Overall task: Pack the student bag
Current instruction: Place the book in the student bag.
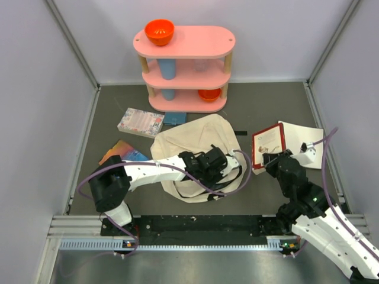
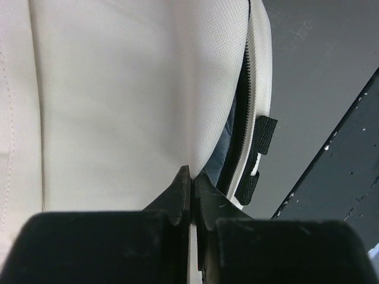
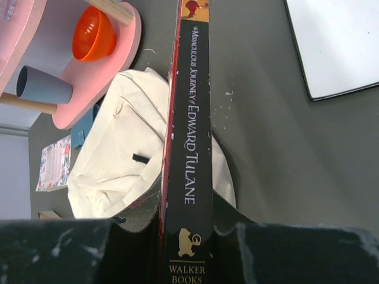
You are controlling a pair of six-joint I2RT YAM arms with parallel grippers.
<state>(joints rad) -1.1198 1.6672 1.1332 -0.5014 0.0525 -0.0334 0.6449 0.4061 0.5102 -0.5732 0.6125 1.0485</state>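
Observation:
The student bag point(image 1: 189, 145), cream canvas, lies slumped in the middle of the grey table. My left gripper point(image 1: 221, 161) sits at the bag's front part. In the left wrist view this gripper point(image 2: 190, 175) is shut, pinching the cream fabric point(image 2: 130, 89) just beside the open black zipper point(image 2: 243, 118), where dark lining shows. My right gripper point(image 1: 273, 158) is shut on a red-edged book point(image 1: 268, 144), held on edge to the right of the bag. In the right wrist view the book's black spine point(image 3: 189, 118) runs between the fingers of the right gripper point(image 3: 188, 201), with the bag point(image 3: 118, 154) beyond.
A pink three-tier shelf point(image 1: 183, 42) stands at the back with an orange bowl point(image 1: 159, 31), a blue cup point(image 1: 167, 69) and a second orange bowl point(image 1: 209, 94). A floral notebook point(image 1: 140, 122) and a colourful book point(image 1: 121, 151) lie left of the bag. A flat white sheet point(image 1: 305, 142) lies at the right.

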